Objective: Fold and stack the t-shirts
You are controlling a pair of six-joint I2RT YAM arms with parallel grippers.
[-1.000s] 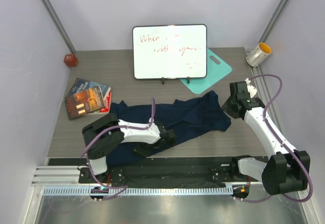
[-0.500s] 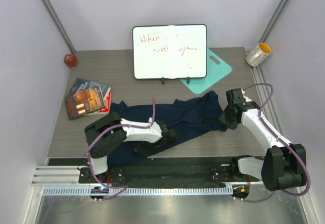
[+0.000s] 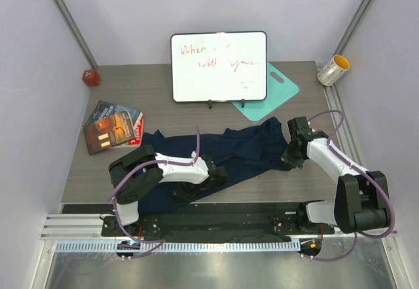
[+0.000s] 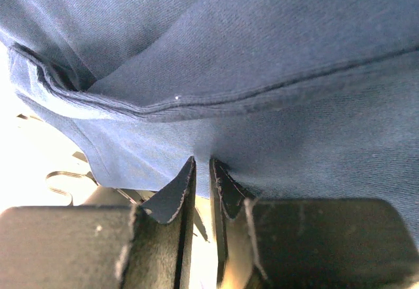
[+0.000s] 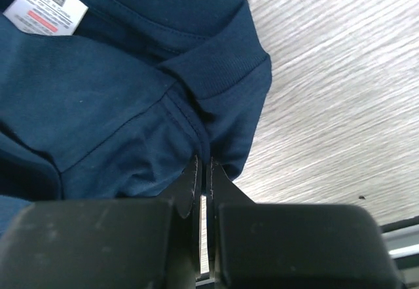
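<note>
One dark navy t-shirt (image 3: 249,148) lies crumpled in a long band across the table, from the front left to the right. My left gripper (image 3: 219,174) rests low on its front part. In the left wrist view the left gripper (image 4: 201,164) has its jaws nearly together, with the tips over the t-shirt (image 4: 275,73) below a hem seam. My right gripper (image 3: 286,160) is at the shirt's right end. In the right wrist view the right gripper (image 5: 202,164) is shut on a fold of the t-shirt (image 5: 98,92) just below the ribbed collar (image 5: 222,73); a white label (image 5: 46,4) shows.
A whiteboard (image 3: 218,66) stands at the back centre with a teal board (image 3: 272,92) flat behind its right side. Books (image 3: 111,126) lie at the left, a red object (image 3: 91,77) at the back left and a tipped cup (image 3: 333,70) at the back right.
My right gripper has moved left and down to the shirt's right end and closed on the fabric. The left arm has hardly moved.
</note>
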